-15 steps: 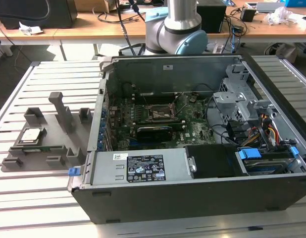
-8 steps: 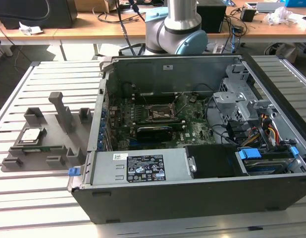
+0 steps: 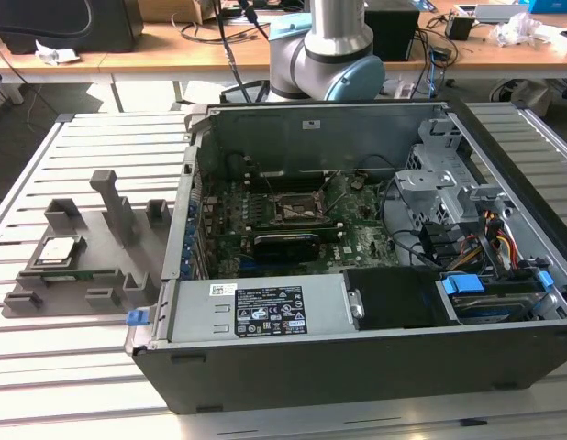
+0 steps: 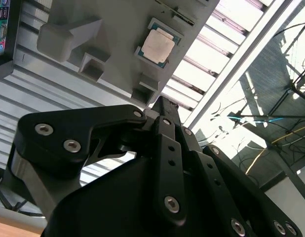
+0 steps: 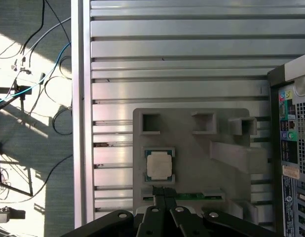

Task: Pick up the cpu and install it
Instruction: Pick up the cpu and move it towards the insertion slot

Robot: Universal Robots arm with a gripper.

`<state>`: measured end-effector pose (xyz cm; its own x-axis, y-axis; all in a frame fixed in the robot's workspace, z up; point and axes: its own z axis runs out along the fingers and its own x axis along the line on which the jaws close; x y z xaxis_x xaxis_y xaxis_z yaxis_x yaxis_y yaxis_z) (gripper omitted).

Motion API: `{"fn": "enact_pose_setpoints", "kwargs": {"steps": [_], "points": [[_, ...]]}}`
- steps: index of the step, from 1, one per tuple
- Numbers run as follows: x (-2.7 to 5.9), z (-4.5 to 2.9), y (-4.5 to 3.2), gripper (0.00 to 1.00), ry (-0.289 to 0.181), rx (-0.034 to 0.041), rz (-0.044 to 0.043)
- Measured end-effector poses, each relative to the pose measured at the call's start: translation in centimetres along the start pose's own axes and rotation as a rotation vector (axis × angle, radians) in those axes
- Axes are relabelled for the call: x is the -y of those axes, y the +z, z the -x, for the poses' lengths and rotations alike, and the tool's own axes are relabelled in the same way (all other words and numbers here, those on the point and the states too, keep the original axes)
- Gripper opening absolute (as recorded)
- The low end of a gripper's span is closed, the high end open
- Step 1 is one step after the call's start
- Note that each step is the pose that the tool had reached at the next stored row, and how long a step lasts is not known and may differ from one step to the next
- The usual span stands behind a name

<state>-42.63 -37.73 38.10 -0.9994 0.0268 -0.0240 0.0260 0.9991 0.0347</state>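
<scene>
The cpu is a small silver-topped square lying flat in a recess of the grey plastic tray, at the exterior view's left, beside the open computer case. Both wrist views look down on the cpu from well above. My gripper hangs over the tray, its black fingers pressed together with nothing between them, the tips pointing at the tray edge just short of the chip. Inside the case, the black socket frame sits on the green motherboard.
The open computer case rests on a slatted metal table. The tray has upright posts and blocks around the chip. Cables lie on the floor past the table edge. A wooden desk stands behind the arm's base.
</scene>
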Motion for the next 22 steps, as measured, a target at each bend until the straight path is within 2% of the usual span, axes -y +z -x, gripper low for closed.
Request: {"fn": "enact_pose_setpoints", "kwargs": {"steps": [3,4,5,6,7,8,9,12,13,14,16,17,18,22], "points": [[0.0,0.0,0.0,0.11,0.0,0.0,0.0],[0.0,0.0,0.0,0.17,0.0,0.0,0.0],[0.0,0.0,0.0,0.29,0.0,0.0,0.0],[0.0,0.0,0.0,0.29,0.0,0.0,0.0],[0.0,0.0,0.0,0.36,0.0,-0.0001,-0.0001],[0.0,0.0,0.0,0.36,0.0,0.0,-0.0001],[0.0,0.0,0.0,0.47,0.0,0.0,-0.0001],[0.0,0.0,0.0,0.65,0.0,0.0,-0.0001],[0.0,0.0,0.0,0.65,0.0,-0.0001,-0.0001],[0.0,0.0,0.0,0.72,0.0,-0.0001,-0.0001],[-0.01,0.0,0.0,0.72,0.0,0.0,-0.0013],[-0.01,-0.01,0.0,0.72,0.0,0.0002,-0.009],[0.0,0.0,0.0,0.72,-0.001,0.0007,-0.0268],[0.0,0.0,0.0,0.72,-0.002,0.0006,-0.0288]]}}
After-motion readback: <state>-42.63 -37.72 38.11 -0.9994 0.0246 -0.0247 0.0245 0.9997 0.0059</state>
